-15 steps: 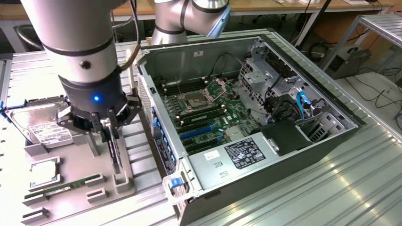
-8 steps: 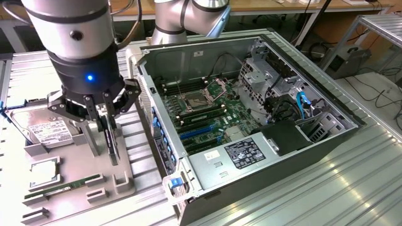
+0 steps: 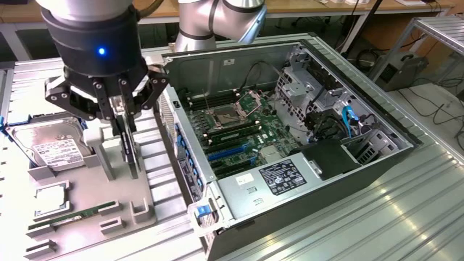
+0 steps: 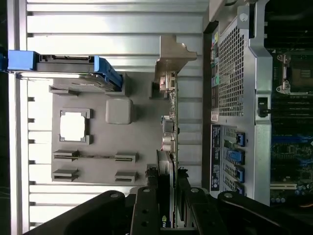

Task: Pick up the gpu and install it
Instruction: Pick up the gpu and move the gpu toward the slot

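Gripper (image 3: 125,129) astride gpu (image 3: 132,155) top edge, clamped on it | gpu held upright above tray (image 3: 94,196) | likely light, stiff, fragile: hold board edges, avoid components

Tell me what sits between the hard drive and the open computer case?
The gpu, held on edge above its grey holder, gripper at its top; exterior view.

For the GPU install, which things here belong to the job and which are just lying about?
In the job:
gripper, holding the gpu
gpu, held upright above the gray tray
open computer case
blue expansion slots

Lying about:
hard drive
processor chip
RAM stick
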Available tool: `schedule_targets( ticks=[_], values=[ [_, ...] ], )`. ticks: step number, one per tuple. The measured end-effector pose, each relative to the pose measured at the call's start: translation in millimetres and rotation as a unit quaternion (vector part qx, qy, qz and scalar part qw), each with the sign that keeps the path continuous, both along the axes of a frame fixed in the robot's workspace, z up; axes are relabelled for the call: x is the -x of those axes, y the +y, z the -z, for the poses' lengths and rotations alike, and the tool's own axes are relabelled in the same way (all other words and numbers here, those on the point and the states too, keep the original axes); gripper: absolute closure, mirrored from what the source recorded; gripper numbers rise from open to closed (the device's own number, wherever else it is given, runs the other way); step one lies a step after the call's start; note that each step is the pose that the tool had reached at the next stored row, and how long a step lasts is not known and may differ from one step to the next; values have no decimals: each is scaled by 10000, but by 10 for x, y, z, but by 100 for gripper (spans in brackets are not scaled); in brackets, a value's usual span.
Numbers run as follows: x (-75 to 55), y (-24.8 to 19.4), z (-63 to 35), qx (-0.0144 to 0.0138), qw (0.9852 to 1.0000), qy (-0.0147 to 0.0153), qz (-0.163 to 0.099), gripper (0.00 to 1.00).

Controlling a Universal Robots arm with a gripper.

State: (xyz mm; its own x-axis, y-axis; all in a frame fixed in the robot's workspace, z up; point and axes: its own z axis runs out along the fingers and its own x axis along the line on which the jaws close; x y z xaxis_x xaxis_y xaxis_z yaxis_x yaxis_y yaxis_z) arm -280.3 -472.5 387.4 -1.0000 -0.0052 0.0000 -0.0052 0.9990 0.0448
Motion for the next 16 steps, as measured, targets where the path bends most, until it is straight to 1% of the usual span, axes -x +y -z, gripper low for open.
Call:
schedule_targets(
  ticks=[4, 5, 7, 9, 10, 11, 12, 14, 16],
  values=[
    [-75, -52, -183, -2, 10000, 7, -3, 74],
    [-115, -74, -264, -2, 10000, 13, -3, 74],
    [-178, -96, -363, -3, 10000, 26, -4, 74],
    [-296, -119, -492, -4, 10000, 55, -4, 74],
    [-350, -125, -525, -4, 10000, 73, -3, 74],
    [-417, -130, -548, -6, 10000, 91, -4, 74],
    [-455, -132, -557, -6, 9999, 102, -4, 74],
    [-607, -139, -586, -5, 9999, 142, -4, 74],
    [-752, -146, -615, -5, 9998, 176, -4, 74]
  ],
)
